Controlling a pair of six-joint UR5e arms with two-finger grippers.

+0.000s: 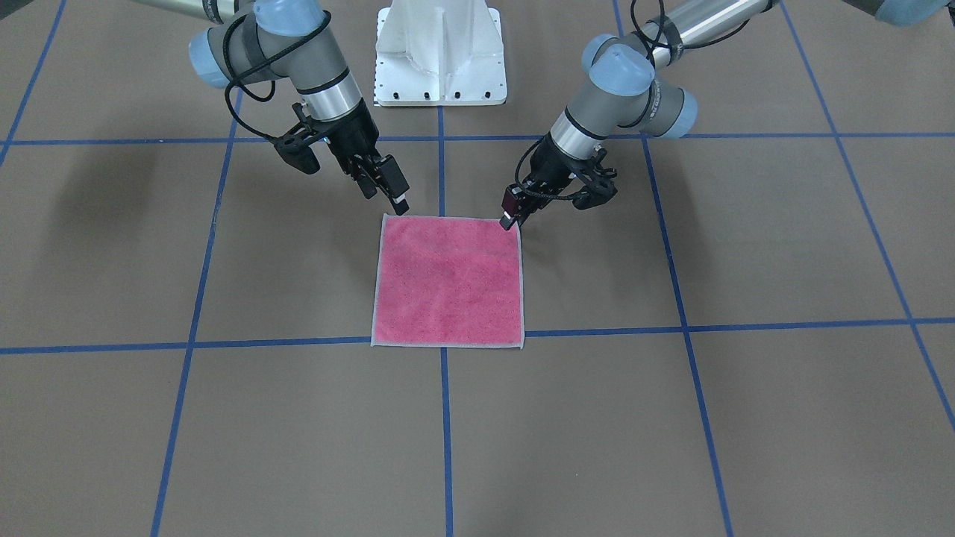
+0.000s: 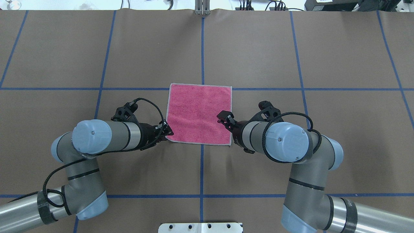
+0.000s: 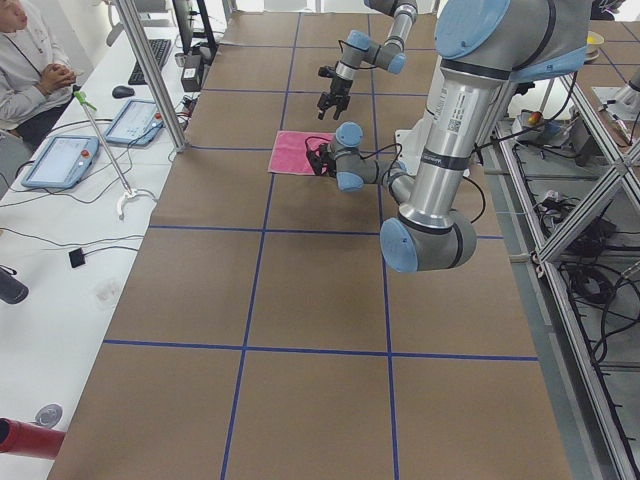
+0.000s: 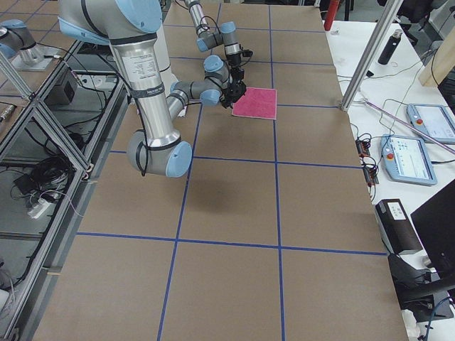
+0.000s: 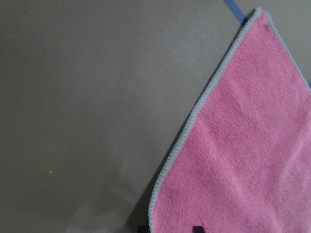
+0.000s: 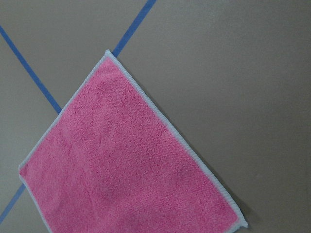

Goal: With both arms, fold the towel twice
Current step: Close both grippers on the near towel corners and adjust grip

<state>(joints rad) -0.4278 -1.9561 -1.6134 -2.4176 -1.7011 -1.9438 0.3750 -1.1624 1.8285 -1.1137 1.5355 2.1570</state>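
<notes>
Front: square pink terry towel (image 1: 448,280), grey-hemmed, flat, unfolded, mid-table; my black left gripper (image 1: 509,218) at near-left corner, right gripper (image 1: 398,197) beside near-right | Left wrist: fingertips (image 5: 196,228) parted astride edge | Right wrist: fingers unseen, spread cannot tell | Next, I judge: pinch both corners, fold away.

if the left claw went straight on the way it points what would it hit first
Most likely the towel: the left claw slants down at the corner nearest the robot, its tips either side of the border in the wrist view. Whether it touches yet is unclear.
</notes>
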